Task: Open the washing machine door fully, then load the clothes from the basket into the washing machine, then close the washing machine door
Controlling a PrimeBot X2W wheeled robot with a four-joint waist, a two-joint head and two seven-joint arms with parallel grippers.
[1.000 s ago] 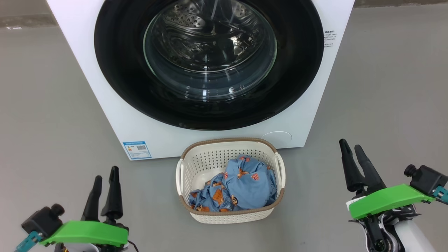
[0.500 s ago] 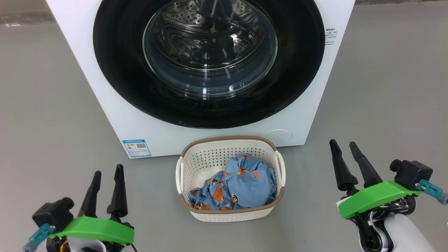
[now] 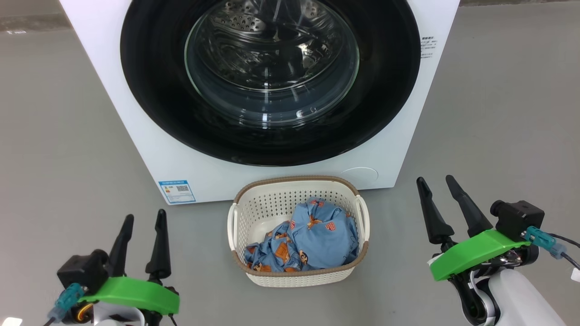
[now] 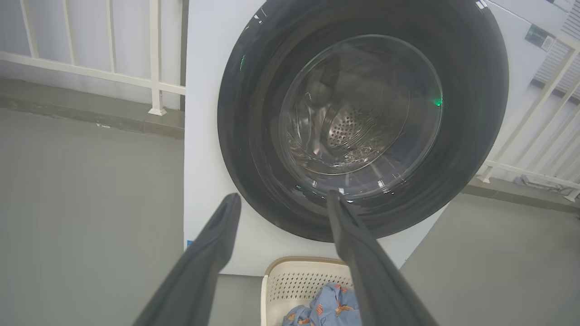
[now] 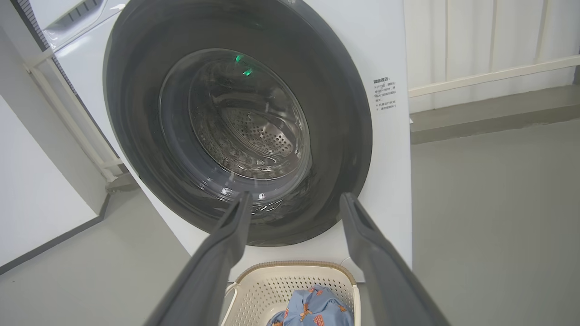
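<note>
The washing machine (image 3: 149, 136) with the washing machine door (image 3: 389, 90) shut flush against its front, the basket (image 3: 272, 203) on the floor just before it, and the clothes (image 3: 317, 240) heaped in the basket's right half all lie as they did a second ago. Only the arms have shifted: the right pincer (image 3: 435, 179) has drifted inward and a little up toward the machine, and the left pincer (image 3: 145, 216) slightly inward, both spread wide and holding nothing. I judge this the start of the reach for the door, with opening, loading and closing all left to do.
</note>
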